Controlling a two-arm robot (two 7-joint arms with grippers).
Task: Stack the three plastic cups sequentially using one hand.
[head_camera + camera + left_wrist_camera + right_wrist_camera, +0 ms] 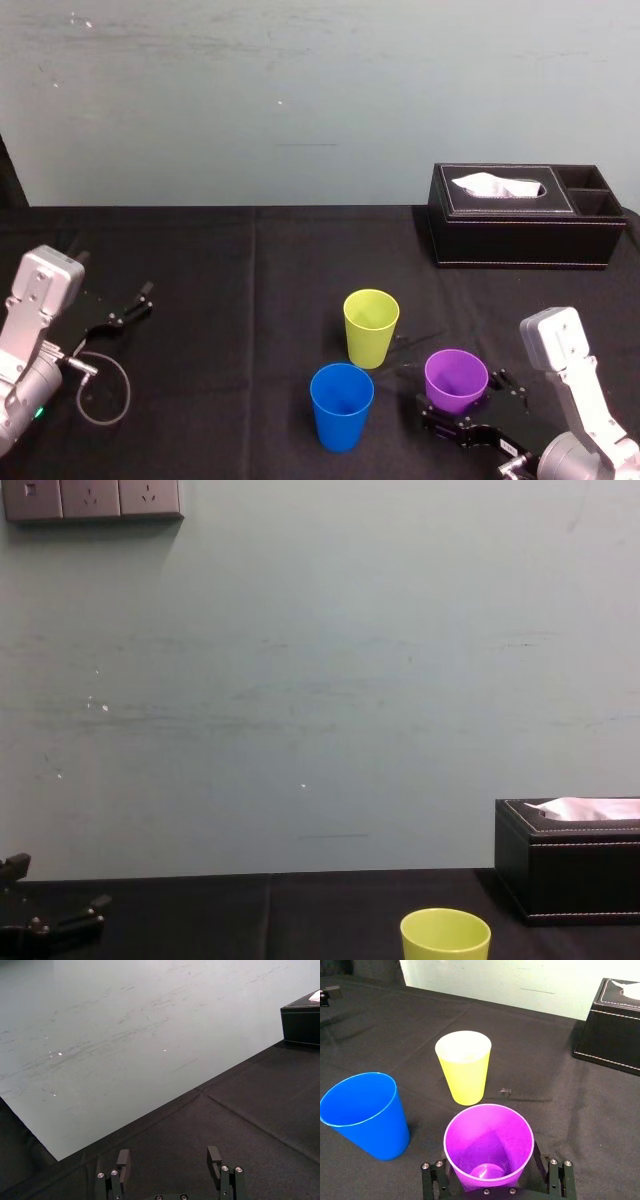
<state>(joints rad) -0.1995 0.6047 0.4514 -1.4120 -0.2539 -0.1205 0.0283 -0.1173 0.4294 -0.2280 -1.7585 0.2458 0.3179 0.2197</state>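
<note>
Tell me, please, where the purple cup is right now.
In the head view the purple cup stands at the near right, within the open right gripper, right of the blue cup and nearer than the lime-green cup; the left gripper lies far left.

No legible text, labels or numbers

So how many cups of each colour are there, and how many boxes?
Lime-green cup: 1
Purple cup: 1
Blue cup: 1
Black tissue box: 1
Total: 4
</note>
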